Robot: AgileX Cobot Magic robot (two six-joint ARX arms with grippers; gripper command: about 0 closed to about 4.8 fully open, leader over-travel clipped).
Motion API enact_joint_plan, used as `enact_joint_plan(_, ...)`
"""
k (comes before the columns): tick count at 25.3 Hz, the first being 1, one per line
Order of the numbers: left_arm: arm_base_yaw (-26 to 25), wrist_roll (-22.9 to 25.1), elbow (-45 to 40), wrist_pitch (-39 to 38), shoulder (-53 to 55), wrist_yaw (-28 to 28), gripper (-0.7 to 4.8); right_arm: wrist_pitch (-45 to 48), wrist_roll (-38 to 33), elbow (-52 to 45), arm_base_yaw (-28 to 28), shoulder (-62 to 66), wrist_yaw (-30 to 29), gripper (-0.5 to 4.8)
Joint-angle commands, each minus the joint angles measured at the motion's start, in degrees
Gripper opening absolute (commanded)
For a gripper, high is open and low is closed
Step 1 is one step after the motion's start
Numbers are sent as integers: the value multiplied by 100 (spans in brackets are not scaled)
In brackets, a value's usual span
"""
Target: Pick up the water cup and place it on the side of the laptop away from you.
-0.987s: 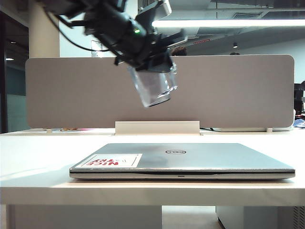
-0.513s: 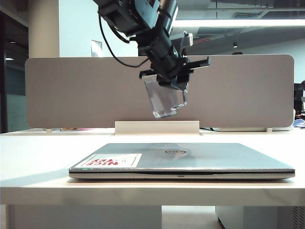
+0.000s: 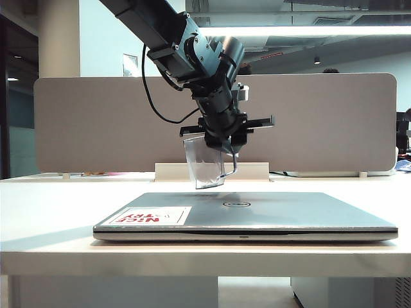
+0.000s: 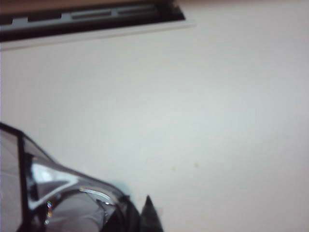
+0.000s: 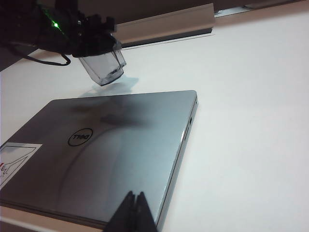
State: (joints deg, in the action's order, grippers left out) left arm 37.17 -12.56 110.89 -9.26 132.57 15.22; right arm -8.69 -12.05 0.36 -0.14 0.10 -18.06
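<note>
Right now we see the water cup [image 3: 207, 163] up in the air, pinched tight in the left claw [image 3: 221, 142]. Our cup is clear and grey, and its thin handle shows on the side nearer the middle of the exterior view. It hangs a bit tilted, over the back edge of the laptop [image 3: 257, 215], and it does not touch the lid or the table [image 3: 51, 205]. In the right wrist view the water cup [image 5: 102, 66] floats past the far edge of the laptop [image 5: 111, 154], with its faint shadow on the white table [image 5: 251, 121] below.

We see the laptop shut and flat on the table. Its lid has a round logo [image 3: 236, 205] that says Dell. Near one front corner sits a white sticker [image 3: 152, 216] with red letters that look upside down to us; we cannot read them for sure.

Our right claw [image 5: 134, 210] is low by the near edge of the laptop, its two tips pressed together with nothing between them.

Behind the table stands a long grey wall panel [image 3: 334, 122].
</note>
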Motion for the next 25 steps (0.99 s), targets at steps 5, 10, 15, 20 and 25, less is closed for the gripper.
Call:
enact_joint_plan(5,26,7,42,-153,83,22,-6,52,4,-35,4,-9,0,-1)
enact_joint_plan(10,52,4,39,-249,205,20,-6,55,4,-35,4,-9,-7,-1)
enact_joint_plan(15,57,7,39,-175,221,20,-5,55,4,-35,4,-9,-7,-1)
enact_joint_plan(20,57,7,39,96,223,11,14,55,4,-35,4,-9,-7,-1)
enact_joint_plan(25,59,9,39,162,223,-2,72,55,4,-35,4,-9,-9,-1)
